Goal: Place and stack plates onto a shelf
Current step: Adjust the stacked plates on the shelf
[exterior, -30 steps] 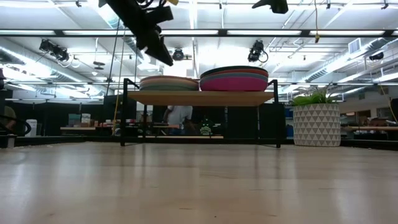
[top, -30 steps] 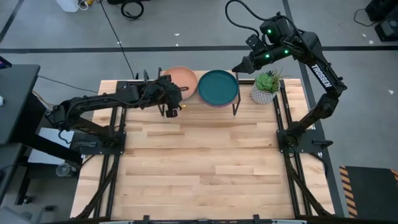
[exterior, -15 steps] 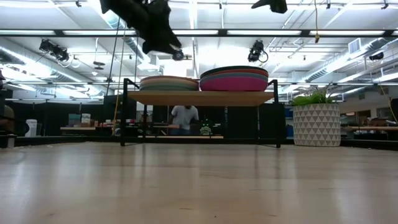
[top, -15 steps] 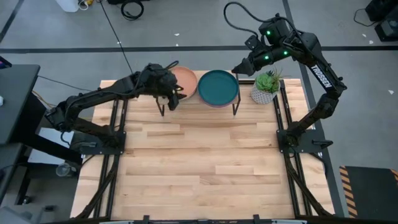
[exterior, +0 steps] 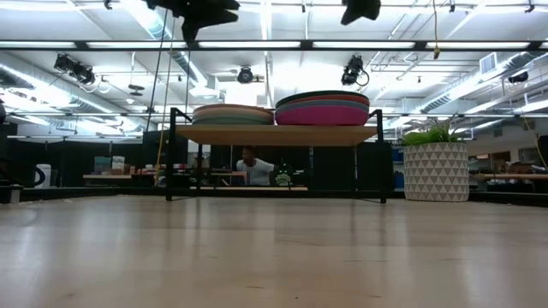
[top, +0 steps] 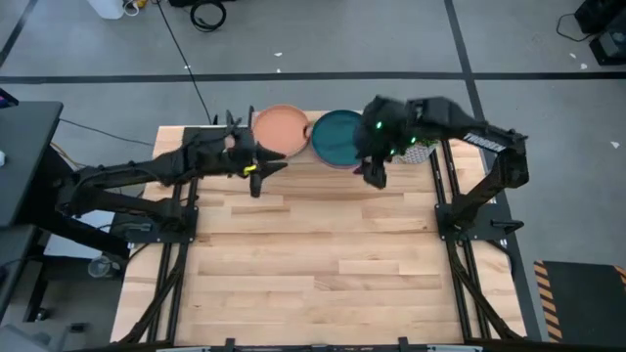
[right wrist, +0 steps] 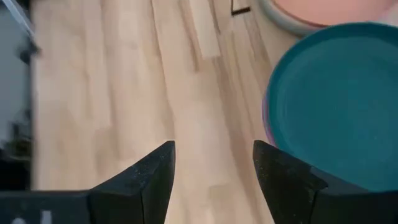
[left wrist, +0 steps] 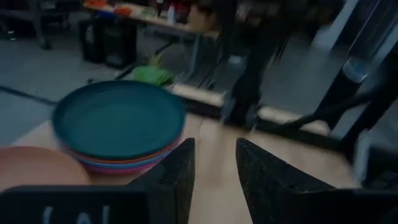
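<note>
Two stacks of plates sit on the shelf (exterior: 274, 134), orange-topped (top: 281, 127) and teal-topped (top: 341, 137). My left gripper (top: 256, 170) and right gripper (top: 375, 172) hover just in front, both partly open and empty, each nearest its own stack.

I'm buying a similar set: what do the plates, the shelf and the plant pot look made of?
The plates look like matte plastic or glazed ceramic: flat colour, no glare. The shelf has a pale wood-grain top on thin black legs, probably metal. The plant pot is white with faceted triangles, possibly ceramic.
</note>
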Motion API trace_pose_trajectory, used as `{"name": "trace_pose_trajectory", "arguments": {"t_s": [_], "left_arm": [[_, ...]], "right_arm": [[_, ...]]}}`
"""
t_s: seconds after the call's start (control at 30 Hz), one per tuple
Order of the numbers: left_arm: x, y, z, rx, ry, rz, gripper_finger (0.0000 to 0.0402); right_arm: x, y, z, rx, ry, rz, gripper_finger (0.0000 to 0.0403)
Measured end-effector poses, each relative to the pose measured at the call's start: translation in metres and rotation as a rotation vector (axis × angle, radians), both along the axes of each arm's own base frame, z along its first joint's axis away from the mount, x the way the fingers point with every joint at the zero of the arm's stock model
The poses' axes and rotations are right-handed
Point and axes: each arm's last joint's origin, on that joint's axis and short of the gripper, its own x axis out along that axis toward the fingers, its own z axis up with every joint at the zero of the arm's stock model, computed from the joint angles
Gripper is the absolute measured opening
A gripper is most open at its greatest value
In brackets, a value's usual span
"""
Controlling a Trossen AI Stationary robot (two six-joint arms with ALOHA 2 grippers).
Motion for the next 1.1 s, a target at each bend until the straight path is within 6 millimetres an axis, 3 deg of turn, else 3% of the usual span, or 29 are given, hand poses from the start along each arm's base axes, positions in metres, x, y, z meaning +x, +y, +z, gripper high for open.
{"name": "trace_pose_trajectory", "arguments": {"t_s": [0.13, 0.27, 0.4, 0.53, 0.8, 1.1], "left_arm": [[-0.01, -0.006, -0.013, -0.08, -0.119, -0.003, 0.0121], [-0.022, -0.009, -0.011, -0.133, -0.18, 0.001, 0.0121], [-0.037, -0.017, 0.004, -0.122, -0.266, -0.021, 0.0121], [-0.056, -0.023, 0.017, -0.127, -0.34, -0.032, 0.0121], [-0.082, -0.027, 0.031, -0.107, -0.438, -0.013, 0.0121], [-0.089, -0.028, 0.034, -0.102, -0.463, -0.012, 0.0121]], "right_arm": [[0.015, 0.018, -0.031, -0.1, 0.057, 0.123, 0.0222], [0.026, 0.028, -0.07, -0.088, 0.098, 0.254, 0.0222], [0.029, 0.021, -0.106, -0.067, 0.154, 0.243, 0.0222], [0.028, 0.008, -0.128, -0.077, 0.179, 0.219, 0.0222], [0.03, -0.017, -0.142, -0.197, 0.147, 0.169, 0.0222], [0.03, -0.028, -0.145, -0.229, 0.156, 0.18, 0.0221]]}}
